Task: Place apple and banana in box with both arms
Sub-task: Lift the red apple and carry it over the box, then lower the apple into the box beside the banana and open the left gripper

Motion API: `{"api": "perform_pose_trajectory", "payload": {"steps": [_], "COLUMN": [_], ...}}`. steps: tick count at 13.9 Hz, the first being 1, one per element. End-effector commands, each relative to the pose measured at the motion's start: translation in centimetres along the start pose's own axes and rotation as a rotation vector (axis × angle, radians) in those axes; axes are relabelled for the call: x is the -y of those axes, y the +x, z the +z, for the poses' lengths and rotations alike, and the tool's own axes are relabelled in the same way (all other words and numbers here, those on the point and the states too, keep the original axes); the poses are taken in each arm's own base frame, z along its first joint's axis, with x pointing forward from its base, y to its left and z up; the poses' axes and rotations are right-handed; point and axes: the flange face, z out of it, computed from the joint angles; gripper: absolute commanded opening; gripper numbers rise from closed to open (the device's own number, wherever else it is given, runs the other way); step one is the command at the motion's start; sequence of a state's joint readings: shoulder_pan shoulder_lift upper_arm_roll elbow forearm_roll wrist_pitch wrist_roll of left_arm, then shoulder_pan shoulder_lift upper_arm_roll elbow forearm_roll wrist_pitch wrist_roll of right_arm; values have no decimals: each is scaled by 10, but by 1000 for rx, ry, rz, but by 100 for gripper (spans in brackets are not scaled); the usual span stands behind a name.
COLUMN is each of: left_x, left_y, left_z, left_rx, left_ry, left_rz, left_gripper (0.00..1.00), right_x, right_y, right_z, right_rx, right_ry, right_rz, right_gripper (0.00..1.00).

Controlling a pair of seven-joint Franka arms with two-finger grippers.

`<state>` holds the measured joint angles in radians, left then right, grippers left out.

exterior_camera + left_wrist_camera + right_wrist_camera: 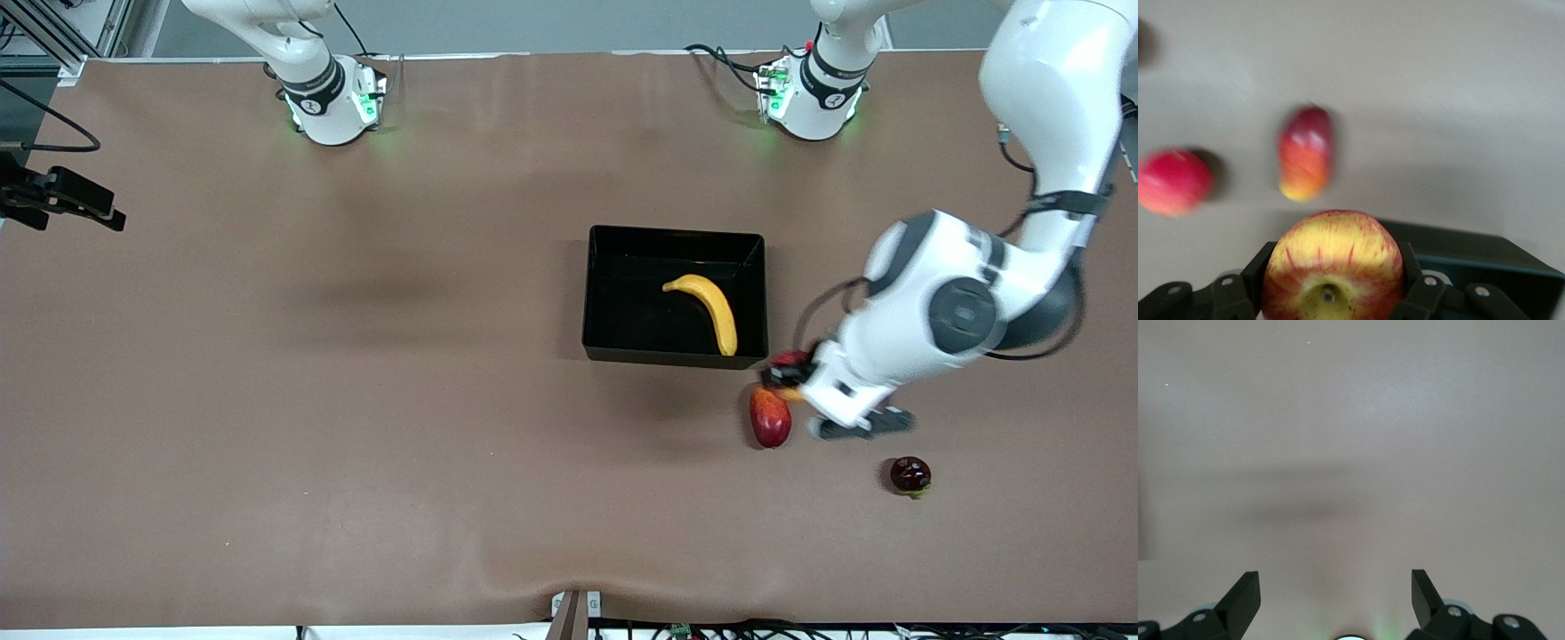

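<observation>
The apple (1333,267), yellow with red streaks, sits between the fingers of my left gripper (1335,280), which is shut on it. In the front view the left gripper (787,373) and the apple (789,359) are over the table just outside a corner of the black box (605,347). The banana (707,311) lies inside the box. A wall of the box (1471,257) shows beside the apple. My right gripper (1335,593) stands open over bare table with nothing between its fingers; it is at the left edge of the front view.
An oblong red-and-yellow fruit (770,416) (1305,162) lies on the table right beside the left gripper. A round red fruit (910,475) (1173,181) lies nearer the front camera. A black gripper (62,200) juts in at the right arm's end.
</observation>
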<state>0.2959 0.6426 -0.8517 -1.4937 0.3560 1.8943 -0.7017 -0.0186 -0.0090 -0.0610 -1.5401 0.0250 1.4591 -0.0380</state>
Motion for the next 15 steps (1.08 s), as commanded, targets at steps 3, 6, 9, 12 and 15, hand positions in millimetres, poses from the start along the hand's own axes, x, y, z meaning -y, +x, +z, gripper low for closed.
{"api": "perform_pose_trajectory", "payload": {"steps": [3, 6, 9, 12, 15], "left_x": [-99, -123, -147, -155, -159], "left_y": [-94, -137, -185, -206, -216], "left_z": [62, 97, 148, 175, 191], "left_rx": [60, 74, -11, -12, -8], "left_ry": [97, 118, 103, 103, 114], "left_rz": [-89, -174, -205, -199, -170], "left_gripper": [0, 0, 0, 0, 0], "right_x": [-1, -2, -3, 1, 0], "right_y": [2, 2, 5, 6, 8], "right_z": [-3, -4, -1, 0, 1], "right_rx": [-4, -6, -6, -9, -8], "right_ry": [-12, -7, -3, -2, 9], "right_rz": [-11, -10, -8, -14, -9], "right_gripper": [100, 100, 100, 100, 100]}}
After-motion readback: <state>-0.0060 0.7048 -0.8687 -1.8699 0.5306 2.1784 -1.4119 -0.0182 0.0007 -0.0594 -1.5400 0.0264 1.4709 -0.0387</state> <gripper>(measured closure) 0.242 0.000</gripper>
